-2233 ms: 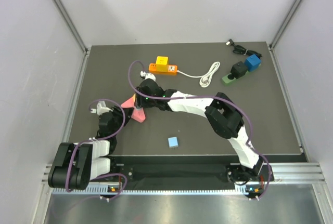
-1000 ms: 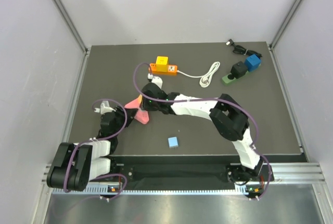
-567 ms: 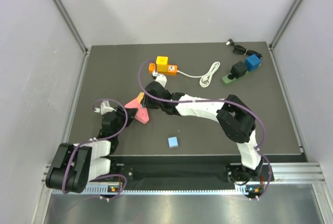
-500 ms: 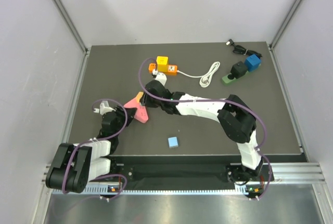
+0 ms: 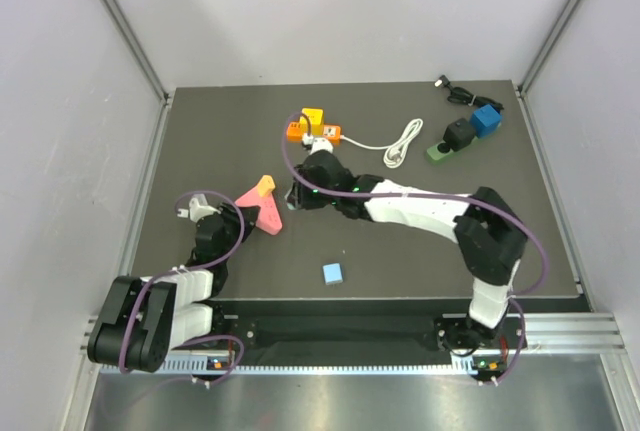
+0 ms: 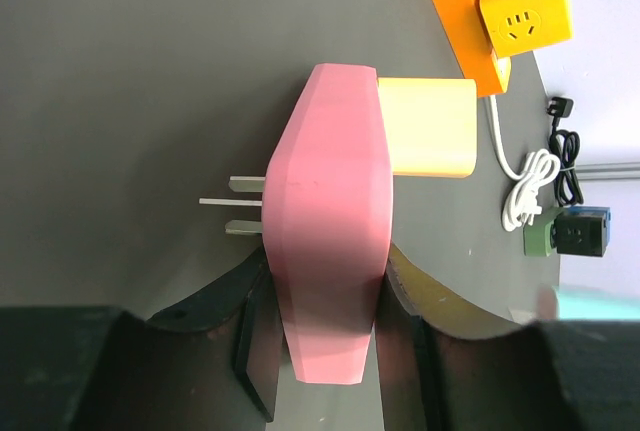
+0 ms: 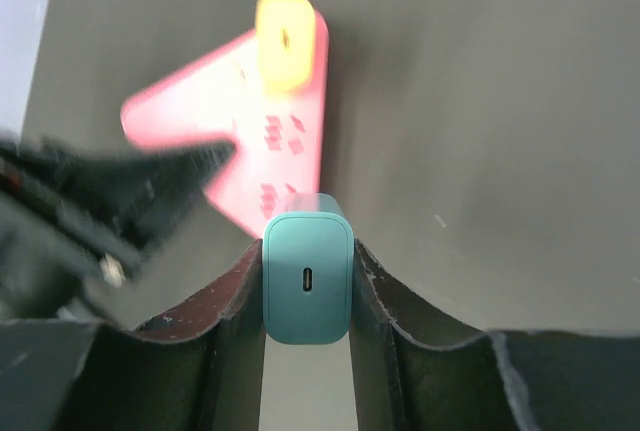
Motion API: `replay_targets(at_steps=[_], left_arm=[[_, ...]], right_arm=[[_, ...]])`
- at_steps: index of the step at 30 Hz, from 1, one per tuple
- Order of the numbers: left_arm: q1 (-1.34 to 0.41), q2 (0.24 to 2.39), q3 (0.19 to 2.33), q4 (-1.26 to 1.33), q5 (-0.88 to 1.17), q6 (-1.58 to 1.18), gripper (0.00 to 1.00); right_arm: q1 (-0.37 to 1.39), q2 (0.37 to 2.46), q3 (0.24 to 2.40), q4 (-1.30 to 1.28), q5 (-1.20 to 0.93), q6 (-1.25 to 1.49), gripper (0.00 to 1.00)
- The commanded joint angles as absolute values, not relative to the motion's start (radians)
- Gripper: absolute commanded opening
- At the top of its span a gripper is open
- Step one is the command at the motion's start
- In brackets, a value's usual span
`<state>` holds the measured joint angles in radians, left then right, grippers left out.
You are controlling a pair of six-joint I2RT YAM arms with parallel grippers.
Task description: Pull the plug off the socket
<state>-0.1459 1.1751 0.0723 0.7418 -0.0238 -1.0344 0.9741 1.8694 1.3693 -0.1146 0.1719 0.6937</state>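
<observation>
Teal plug (image 7: 307,291) — gripped in right jaws, apart from pink socket (image 6: 328,221) — left jaws hold that.

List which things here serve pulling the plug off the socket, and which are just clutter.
Job: pink angular plastic socket block carrying a pale yellow plug; teal plastic charger plug; left gripper; right gripper.
Lying about: orange power strip with yellow cube; white coiled cable; small blue cube; black coiled cable; black adapter on green base.
</observation>
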Motion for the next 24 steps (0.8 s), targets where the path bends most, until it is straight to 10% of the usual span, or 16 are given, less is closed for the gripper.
replay_targets(at_steps=[1, 13, 24], left_arm=[[-0.144, 1.192, 0.046, 0.609, -0.066, -0.957, 0.0], [-0.144, 1.189, 0.031, 0.632, -0.071, -0.965, 0.0], [-0.144, 1.19, 0.029, 0.635, -0.067, -0.957, 0.0]], right_arm=[[0.878, 1.714, 1.263, -0.117, -0.057, 0.534, 0.0], [0.655, 1.433, 0.908, -0.305, -0.688, 0.23, 0.0], [0.655, 1.371, 0.623, -0.198, -0.814, 0.31, 0.0]])
